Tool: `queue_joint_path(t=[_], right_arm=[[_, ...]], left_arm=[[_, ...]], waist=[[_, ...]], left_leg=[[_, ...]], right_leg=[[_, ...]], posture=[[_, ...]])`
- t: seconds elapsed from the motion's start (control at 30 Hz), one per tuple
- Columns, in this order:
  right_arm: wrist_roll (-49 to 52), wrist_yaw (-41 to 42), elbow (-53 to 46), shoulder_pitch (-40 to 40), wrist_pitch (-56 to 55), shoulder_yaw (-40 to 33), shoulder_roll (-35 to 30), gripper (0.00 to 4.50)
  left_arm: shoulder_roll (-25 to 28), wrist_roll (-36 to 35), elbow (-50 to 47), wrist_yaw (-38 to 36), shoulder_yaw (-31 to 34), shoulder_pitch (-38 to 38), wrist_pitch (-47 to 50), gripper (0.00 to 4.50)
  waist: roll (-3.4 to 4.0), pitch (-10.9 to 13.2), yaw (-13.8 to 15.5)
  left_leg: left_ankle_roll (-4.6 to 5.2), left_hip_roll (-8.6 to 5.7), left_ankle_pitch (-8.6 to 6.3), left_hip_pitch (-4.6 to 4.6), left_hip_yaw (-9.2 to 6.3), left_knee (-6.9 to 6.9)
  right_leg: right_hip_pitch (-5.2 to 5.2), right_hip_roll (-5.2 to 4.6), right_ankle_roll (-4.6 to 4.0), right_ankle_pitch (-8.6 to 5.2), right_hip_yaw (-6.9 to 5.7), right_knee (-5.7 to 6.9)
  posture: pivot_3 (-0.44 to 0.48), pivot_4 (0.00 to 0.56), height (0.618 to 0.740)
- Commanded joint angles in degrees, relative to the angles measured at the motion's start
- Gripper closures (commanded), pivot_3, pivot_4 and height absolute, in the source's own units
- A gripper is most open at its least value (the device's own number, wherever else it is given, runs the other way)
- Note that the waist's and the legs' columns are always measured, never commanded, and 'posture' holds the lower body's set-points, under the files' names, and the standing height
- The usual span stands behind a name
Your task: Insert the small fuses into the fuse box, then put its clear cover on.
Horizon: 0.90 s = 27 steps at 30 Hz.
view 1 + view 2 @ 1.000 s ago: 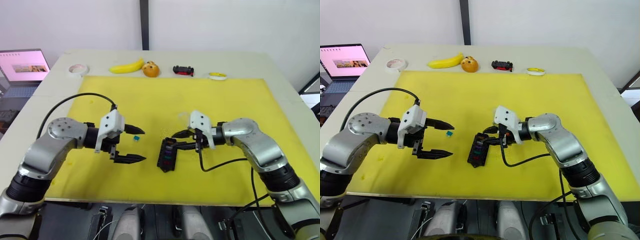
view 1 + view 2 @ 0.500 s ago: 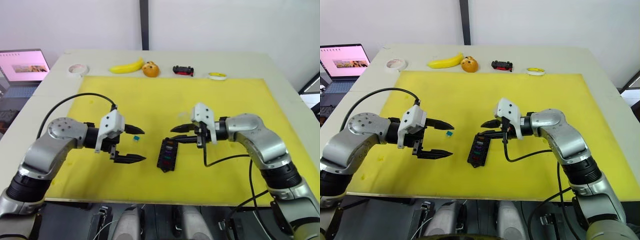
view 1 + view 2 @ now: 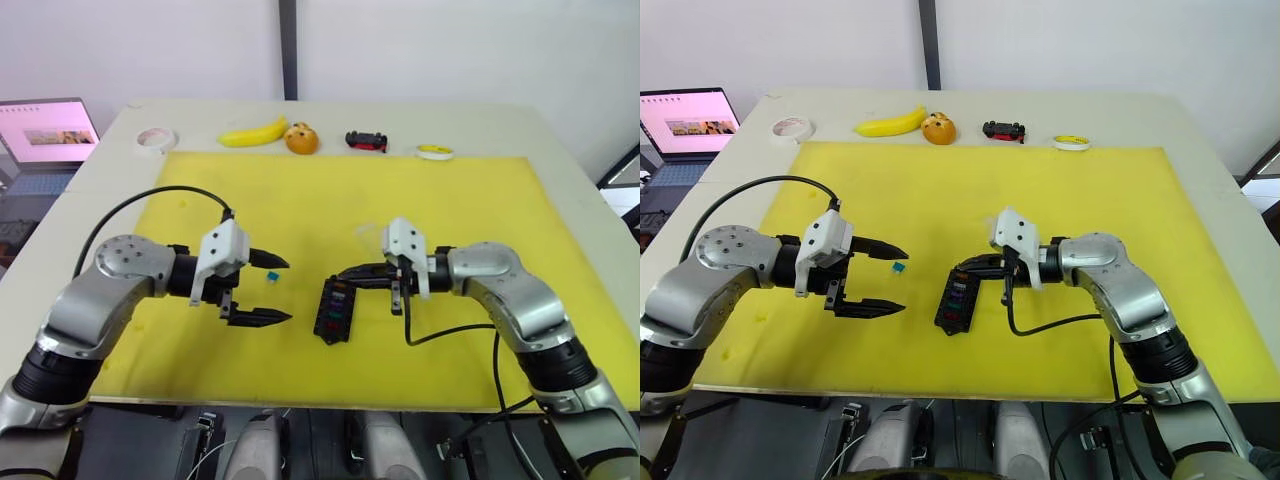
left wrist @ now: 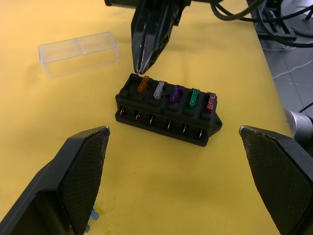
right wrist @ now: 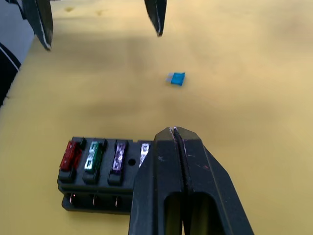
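The black fuse box [image 3: 333, 308] lies on the yellow mat near the middle. Its slots hold brown, grey-white, purple, green and red small fuses [image 4: 174, 94]. A teal fuse [image 3: 271, 277] lies loose on the mat, between the left gripper's fingers and the box. The clear cover [image 4: 78, 53] lies flat on the mat just beyond the box. My right gripper [image 3: 340, 275] is shut with nothing visible in it, its tips just above the box's brown-fuse end. My left gripper [image 3: 288, 290] is open wide to the left of the box, pointing at it.
Along the table's far edge stand a tape roll [image 3: 157, 138], a banana [image 3: 253, 132], an orange fruit [image 3: 302, 139], a black-and-red toy car [image 3: 366, 140] and a small yellow-and-white disc [image 3: 435, 152]. A laptop [image 3: 50, 130] sits off to the left.
Half a second ago the right gripper stood open, a little lower beside the box. Now it is shut, with its tips higher at the box's far end. The left arm has not moved.
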Motion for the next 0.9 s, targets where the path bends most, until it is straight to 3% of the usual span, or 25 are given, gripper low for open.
queue_joint_path(t=[0.03, 0.37, 0.63, 0.8, 0.9], right_arm=[[-1.0, 0.0, 0.4, 0.3, -1.1, 0.6, -0.2, 4.47], [-3.9, -0.2, 3.2, 0.6, -1.6, 2.4, -1.0, 4.47], [8.1, -0.1, -6.2, -5.5, 9.2, -5.9, -1.3, 4.47], [10.6, 0.8, -9.4, -6.4, 10.9, -10.0, -6.3, 4.47], [8.3, 3.6, -7.1, -3.5, 7.6, -13.8, -14.1, 4.47]], left_arm=[[0.3, -0.3, -0.9, -0.2, 0.7, -0.7, -0.8, 0.00], [0.2, -0.2, -1.0, 0.1, 0.8, -0.6, -0.8, 0.00], [1.4, -0.9, -0.4, 0.4, 2.6, 0.5, 0.3, 0.00], [4.8, -1.4, 1.8, 1.2, 6.4, 2.2, 3.4, 0.00], [8.7, -2.2, 5.1, 1.4, 10.6, 4.4, 6.9, 0.00]], waist=[[0.00, 0.0, 0.0], [-0.01, 0.0, 0.0], [0.02, 0.0, 0.0], [0.02, 0.0, 0.0], [0.01, 0.0, 0.3]], left_leg=[[0.00, 0.00, 0.00, 0.00, 0.00, 0.00], [0.00, 0.00, 0.00, 0.02, 0.00, 0.00], [0.00, 0.00, 0.00, 0.00, 0.00, 0.00], [0.00, 0.04, -0.01, 0.00, -0.05, -0.05], [0.00, 0.00, -0.01, -0.02, -0.03, -0.05]], right_leg=[[0.00, 0.00, 0.00, 0.00, 0.00, 0.00], [0.02, 0.01, 0.00, 0.00, 0.00, 0.00], [0.01, -0.01, 0.00, 0.00, 0.00, 0.00], [-0.02, 0.01, -0.01, 0.00, -0.02, -0.03], [-0.01, -0.04, 0.00, -0.01, -0.03, -0.07]], posture=[[0.000, 0.150, 0.737], [0.000, 0.150, 0.737], [0.000, 0.150, 0.737], [0.000, 0.150, 0.737], [0.000, 0.150, 0.737]])
